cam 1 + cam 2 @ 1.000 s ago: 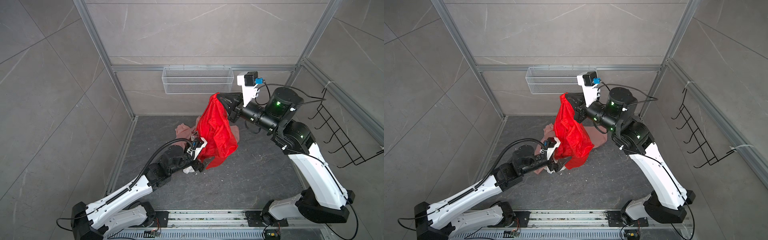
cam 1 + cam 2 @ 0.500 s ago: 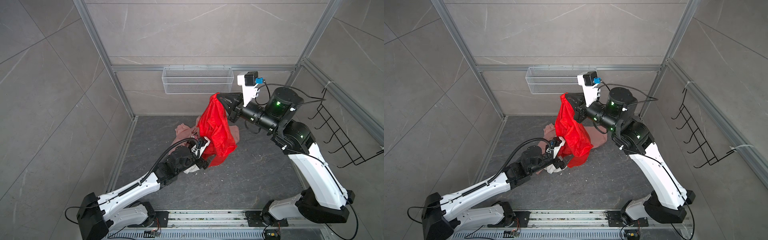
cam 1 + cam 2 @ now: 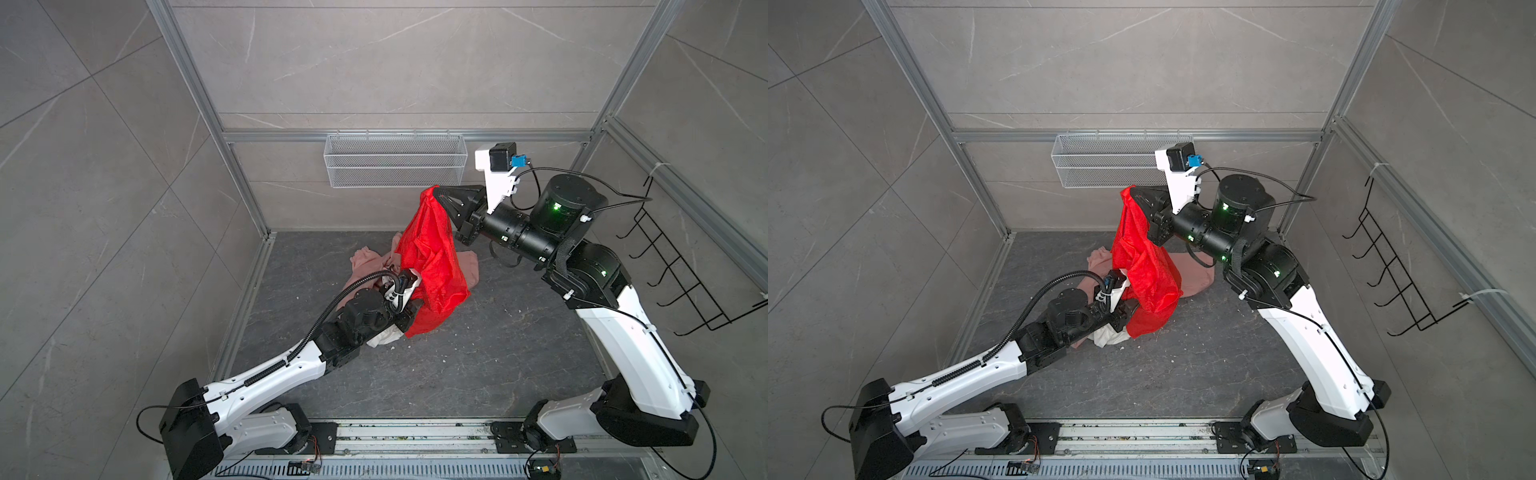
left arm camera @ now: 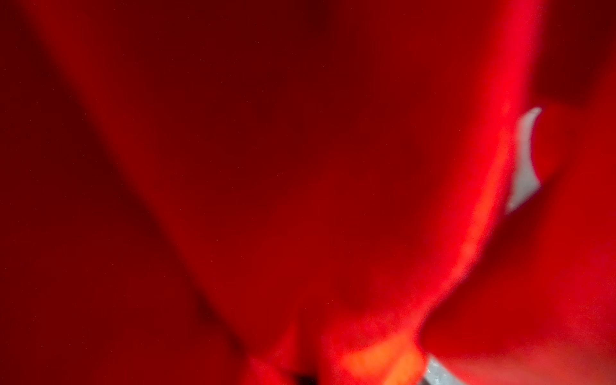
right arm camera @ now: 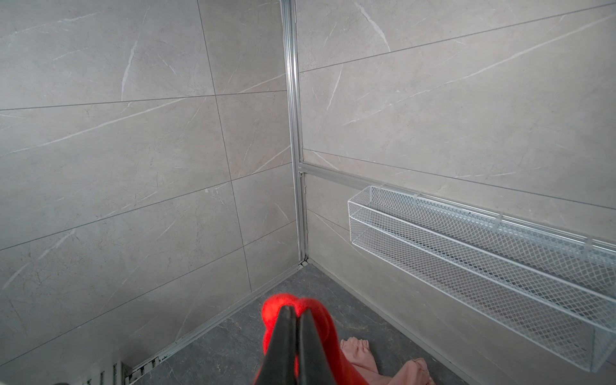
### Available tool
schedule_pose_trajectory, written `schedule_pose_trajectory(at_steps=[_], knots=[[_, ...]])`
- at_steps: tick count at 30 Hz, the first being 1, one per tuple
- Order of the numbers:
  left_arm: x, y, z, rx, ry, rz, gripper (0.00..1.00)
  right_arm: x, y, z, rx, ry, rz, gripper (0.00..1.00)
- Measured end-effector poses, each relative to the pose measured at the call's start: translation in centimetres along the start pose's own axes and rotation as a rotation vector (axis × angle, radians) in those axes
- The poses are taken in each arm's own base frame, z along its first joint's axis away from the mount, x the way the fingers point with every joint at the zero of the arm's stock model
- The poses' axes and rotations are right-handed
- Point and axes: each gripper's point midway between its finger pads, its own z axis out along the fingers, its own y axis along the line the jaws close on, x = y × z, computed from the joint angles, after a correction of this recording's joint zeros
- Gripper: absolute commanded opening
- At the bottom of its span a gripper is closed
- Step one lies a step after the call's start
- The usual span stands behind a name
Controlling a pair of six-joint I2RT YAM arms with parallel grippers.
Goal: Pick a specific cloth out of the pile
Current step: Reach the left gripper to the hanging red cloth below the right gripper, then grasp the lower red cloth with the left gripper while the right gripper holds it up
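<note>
The red cloth (image 3: 432, 257) (image 3: 1142, 266) hangs above the floor, lifted off the pile. My right gripper (image 3: 436, 192) (image 5: 296, 311) is shut on its top corner, high up near the back wall. The pile's pink sweatshirt (image 3: 365, 262) (image 5: 360, 356) and white cloth (image 3: 384, 336) lie on the floor under it. My left gripper (image 3: 411, 309) (image 3: 1121, 311) is pushed into the cloth's lower folds, and its fingertips are hidden. Red fabric (image 4: 300, 166) fills the left wrist view, so I cannot make out the jaws.
A white wire basket (image 3: 395, 160) (image 5: 466, 253) hangs on the back wall just behind the right gripper. A black wire rack (image 3: 673, 266) is on the right wall. Metal frame posts stand in the corners, and the arms' base rail (image 3: 415, 432) runs along the front edge.
My left arm has reached forward and to the right, into the lower part of the hanging red cloth. The right arm has held the cloth still.
</note>
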Motion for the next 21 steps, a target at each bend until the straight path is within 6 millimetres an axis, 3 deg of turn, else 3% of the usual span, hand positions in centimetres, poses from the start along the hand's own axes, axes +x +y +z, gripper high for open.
schedule_pose_trajectory(at_steps=[4, 10, 21], knots=[[-0.5, 0.0, -0.1, 0.001, -0.004, -0.003, 0.17, -0.2, -0.1, 0.0, 0.003, -0.005, -0.001, 0.0], [-1.1, 0.0, -0.3, 0.001, -0.007, -0.004, 0.07, -0.7, -0.2, -0.2, 0.005, -0.017, -0.003, 0.0], [-4.5, 0.2, -1.6, 0.001, -0.063, -0.004, 0.0, -2.1, 0.0, -0.8, 0.005, -0.051, -0.009, 0.0]])
